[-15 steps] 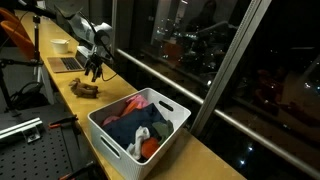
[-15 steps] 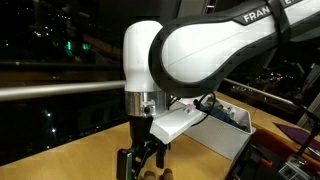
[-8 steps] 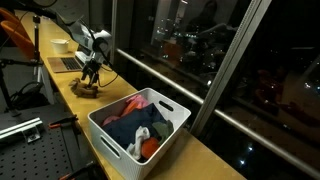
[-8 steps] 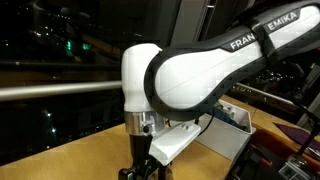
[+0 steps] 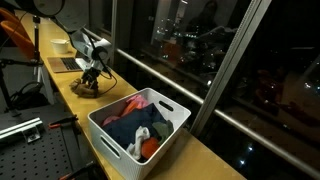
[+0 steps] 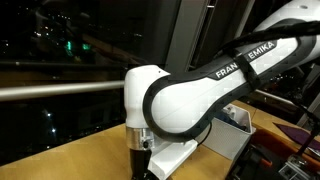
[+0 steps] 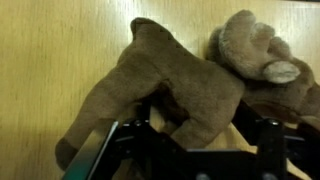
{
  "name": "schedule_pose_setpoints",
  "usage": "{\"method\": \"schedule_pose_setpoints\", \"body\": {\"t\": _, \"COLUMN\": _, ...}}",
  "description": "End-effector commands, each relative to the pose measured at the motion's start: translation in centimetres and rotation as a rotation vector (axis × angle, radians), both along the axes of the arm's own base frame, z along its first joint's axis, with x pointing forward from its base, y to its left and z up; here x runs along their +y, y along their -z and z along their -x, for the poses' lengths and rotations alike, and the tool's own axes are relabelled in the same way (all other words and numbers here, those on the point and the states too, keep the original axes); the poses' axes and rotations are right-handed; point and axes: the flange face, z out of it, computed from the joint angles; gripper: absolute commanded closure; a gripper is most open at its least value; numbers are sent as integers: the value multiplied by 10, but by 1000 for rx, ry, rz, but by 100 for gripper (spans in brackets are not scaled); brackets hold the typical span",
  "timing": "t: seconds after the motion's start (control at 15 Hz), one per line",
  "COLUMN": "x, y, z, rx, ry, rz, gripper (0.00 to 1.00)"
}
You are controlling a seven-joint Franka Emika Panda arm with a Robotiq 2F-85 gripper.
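A brown plush toy (image 7: 190, 80) lies on the wooden counter (image 7: 50, 60), filling the wrist view; its head (image 7: 250, 45) points to the upper right. My gripper (image 7: 200, 130) is down over it, one dark finger (image 7: 130, 137) on each side of its body, jaws still wide apart and not pressing the plush. In an exterior view the gripper (image 5: 91, 77) hangs right at the toy (image 5: 84, 89) on the counter beside the window. In an exterior view the white arm (image 6: 170, 100) hides the toy, and the gripper (image 6: 141, 170) is cut off at the bottom edge.
A white basket (image 5: 107, 142) full of coloured clothes stands on the counter nearer the camera; it also shows behind the arm as a white basket (image 6: 236, 130). A laptop (image 5: 67, 63) and a white bowl (image 5: 62, 45) sit beyond the toy. The window rail (image 5: 150, 75) runs alongside.
The arm has come down over the plush toy, and the gripper now straddles it. The jaws have started to narrow slightly.
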Motion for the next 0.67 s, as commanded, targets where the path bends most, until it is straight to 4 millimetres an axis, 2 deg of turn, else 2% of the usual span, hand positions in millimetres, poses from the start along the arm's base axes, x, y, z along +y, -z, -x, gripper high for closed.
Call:
{"method": "schedule_pose_setpoints", "body": {"t": 0.0, "x": -2, "y": 3, "z": -5, "rx": -7, "ry": 7, "rz": -45, "gripper": 49}}
{"method": "schedule_pose_setpoints", "body": {"t": 0.2, "x": -4, "y": 0, "z": -8, "rx": -15, "ry": 10, "rz": -52, "gripper": 73}}
{"method": "schedule_pose_setpoints", "body": {"t": 0.33, "x": -12, "y": -11, "z": -11, "rx": -28, "ry": 21, "rz": -43, "gripper": 86}}
{"method": "schedule_pose_setpoints", "body": {"t": 0.47, "x": -36, "y": -38, "z": -14, "rx": -63, "ry": 54, "rz": -26, "gripper": 99}}
{"method": "schedule_pose_setpoints", "body": {"t": 0.6, "x": -63, "y": -68, "z": -18, "rx": -110, "ry": 97, "rz": -12, "gripper": 100}}
